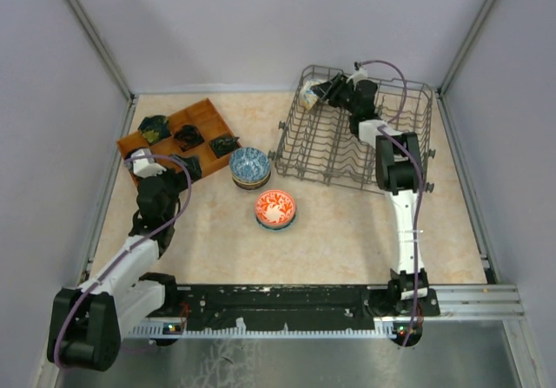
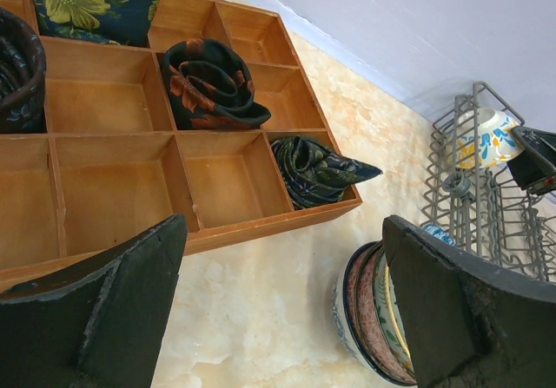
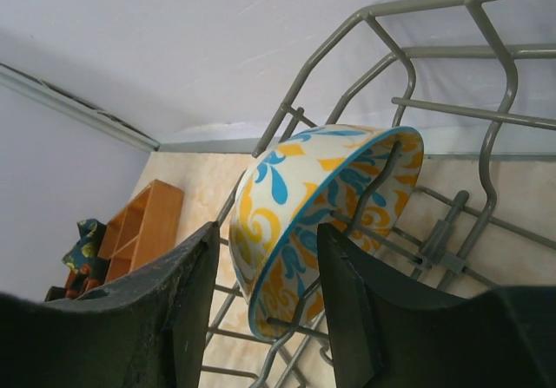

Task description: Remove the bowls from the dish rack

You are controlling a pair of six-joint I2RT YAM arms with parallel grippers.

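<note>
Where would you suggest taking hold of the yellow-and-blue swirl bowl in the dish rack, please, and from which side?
Likely the rim. The swirl bowl stands tilted on edge among the wires of the dish rack, so its thin wall suits a pinch, one finger inside, one outside. Approach through the rack's open top, where the half-open right end effector is closing around the rim; wires block the sides.

The left arm (image 1: 130,253) bends along the left edge of the desk (image 1: 347,245), left gripper (image 2: 285,225) spread wide. The right arm (image 1: 404,219) stretches toward the far right corner, right gripper (image 3: 268,232) fingers parted.
</note>
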